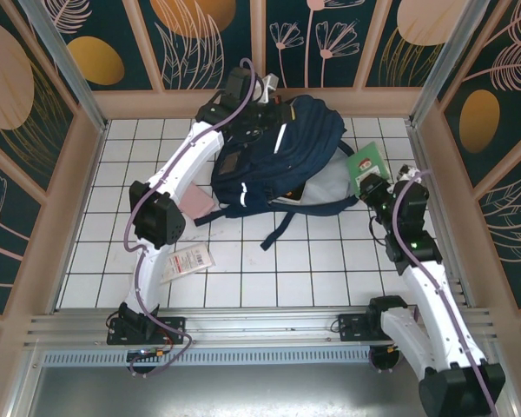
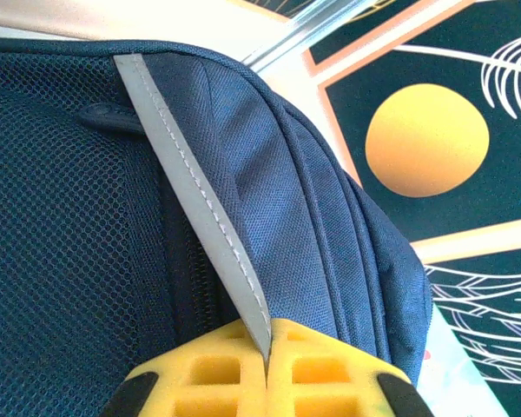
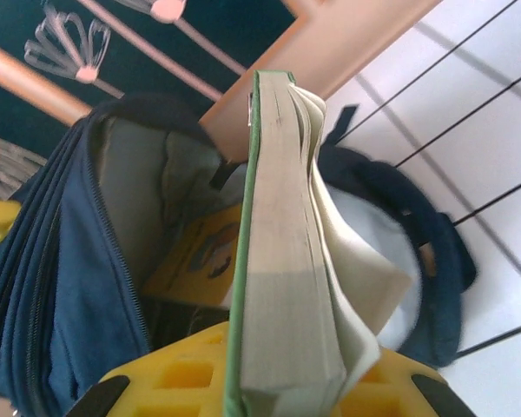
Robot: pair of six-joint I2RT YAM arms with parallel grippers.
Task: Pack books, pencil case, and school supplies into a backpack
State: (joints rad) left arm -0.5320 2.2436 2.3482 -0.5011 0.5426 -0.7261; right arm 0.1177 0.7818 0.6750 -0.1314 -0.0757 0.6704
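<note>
left gripper (image 2: 267,363): fingers together, pinching the backpack (image 1: 278,156) by its white stripe (image 2: 200,208) at the far top edge. right gripper (image 3: 286,387): clamped on the green book (image 3: 282,243), held edge-on just at the backpack's open mouth, right side. yellow book (image 3: 200,261) lies inside the backpack. packet (image 1: 188,261) lies on the table (image 1: 313,269), near-left of the backpack, well apart.
</note>
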